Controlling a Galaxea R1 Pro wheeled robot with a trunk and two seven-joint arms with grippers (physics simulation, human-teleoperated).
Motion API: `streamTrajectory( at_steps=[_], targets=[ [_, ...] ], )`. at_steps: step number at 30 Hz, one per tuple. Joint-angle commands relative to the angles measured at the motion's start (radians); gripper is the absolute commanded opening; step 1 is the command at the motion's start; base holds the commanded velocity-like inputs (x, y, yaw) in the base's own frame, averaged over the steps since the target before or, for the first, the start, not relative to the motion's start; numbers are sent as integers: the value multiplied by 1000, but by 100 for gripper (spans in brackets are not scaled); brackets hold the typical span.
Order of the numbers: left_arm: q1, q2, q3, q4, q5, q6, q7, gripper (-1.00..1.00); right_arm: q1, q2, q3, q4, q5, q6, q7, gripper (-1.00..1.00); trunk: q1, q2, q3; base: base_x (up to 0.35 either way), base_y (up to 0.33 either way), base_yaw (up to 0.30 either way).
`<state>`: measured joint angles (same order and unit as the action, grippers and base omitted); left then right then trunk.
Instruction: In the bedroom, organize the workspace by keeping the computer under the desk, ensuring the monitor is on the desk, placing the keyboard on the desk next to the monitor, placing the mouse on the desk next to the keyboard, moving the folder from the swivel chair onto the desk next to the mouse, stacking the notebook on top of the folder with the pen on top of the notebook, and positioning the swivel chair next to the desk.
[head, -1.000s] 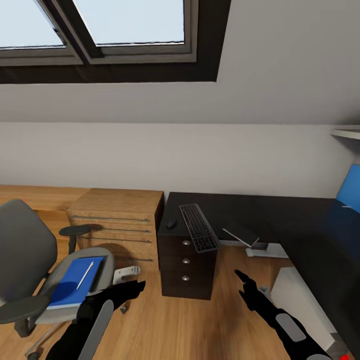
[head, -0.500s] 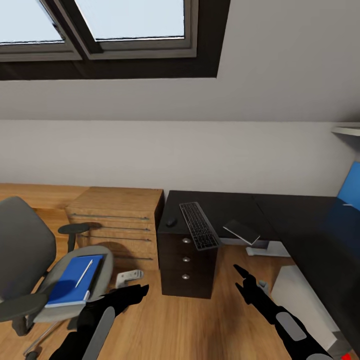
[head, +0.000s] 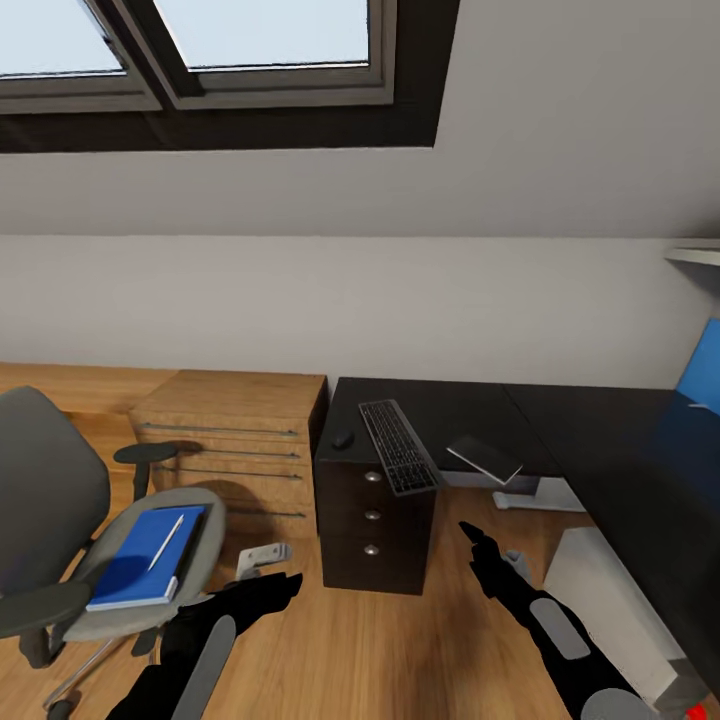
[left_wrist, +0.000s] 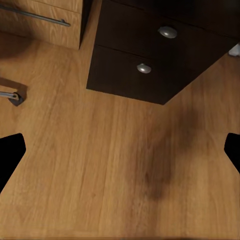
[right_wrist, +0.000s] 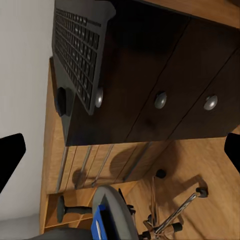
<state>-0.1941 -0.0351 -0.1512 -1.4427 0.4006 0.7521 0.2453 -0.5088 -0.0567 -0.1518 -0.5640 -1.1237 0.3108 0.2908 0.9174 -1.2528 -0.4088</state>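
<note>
blue folder (head: 140, 560) with pen (head: 166, 541) on swivel chair (head: 60, 540) seat; keyboard (head: 398, 446) overhangs counter (head: 450, 415) front edge; both arms' fingers spread wide, empty.

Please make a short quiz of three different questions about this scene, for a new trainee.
1. True or false: the keyboard juts past the front edge of the desk.
2. What lies on the blue folder: A) mouse B) pen C) monitor?
3. Fill in: the folder lies on the seat of the ____.

Key: 1 true; 2 B, the pen; 3 swivel chair.
</note>
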Motion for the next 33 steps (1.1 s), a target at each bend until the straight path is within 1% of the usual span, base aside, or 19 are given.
streamTrajectory(
  at_steps=[1, 3, 5, 9, 17, 20, 23, 25, 29, 32, 33],
  targets=[
    [-1, 0, -1, -1, 11, 3, 9, 100, -1, 4, -5, -5, -6, 7, -5, 100, 4, -8, -4, 0, 0, 0],
    [-1, 0, -1, 0, 11, 3, 9, 100, -1, 14, -6, -20, -8, 4, -19, 100, 12, -22, -11, 0, 0, 0],
    [-1, 0, -1, 1, 11, 3, 9, 100, -1, 19, -6, -33, -9, 4, -21, 100, 19, -36, -17, 0, 0, 0],
    [-1, 0, -1, 2, 11, 3, 9, 100, -1, 21, -6, -51, -9, 5, -1, 100, 35, -64, -29, 0, 0, 0],
    [-1, 0, -6, 16, 11, 3, 9, 100, -1, 21, -10, -54, -8, 2, 5, 100, 65, -120, -55, 0, 0, 0],
    [-1, 0, -6, 17, 12, 3, 9, 100, -1, 22, -17, -53, -23, -3, 7, 100, 77, -141, -64, 0, 0, 0],
    [-1, 0, -5, 17, 12, 4, 9, 100, -2, 22, -22, -52, -49, -6, 8, 100, 88, -162, -73, 0, 0, 0],
    [-1, -1, -6, 19, 12, 4, 9, 100, -2, 21, -27, -51, -74, -6, 7, 100, 96, -176, -80, 0, 0, 0],
    [-1, -15, -7, 20, 11, 5, 9, 100, -1, 21, -32, -52, -94, -6, 16, 100, 111, -204, -92, 0, 0, 0],
    [-1, -20, -7, 21, 12, 6, 9, 100, -1, 22, -31, -54, -106, -6, 39, 100, 123, -225, -102, 0, 0, 0],
    [-1, -21, -7, 21, 12, 6, 9, 100, -1, 22, -30, -55, -111, -6, 55, 100, 127, -232, -105, 0, 0, 0]
  ],
)
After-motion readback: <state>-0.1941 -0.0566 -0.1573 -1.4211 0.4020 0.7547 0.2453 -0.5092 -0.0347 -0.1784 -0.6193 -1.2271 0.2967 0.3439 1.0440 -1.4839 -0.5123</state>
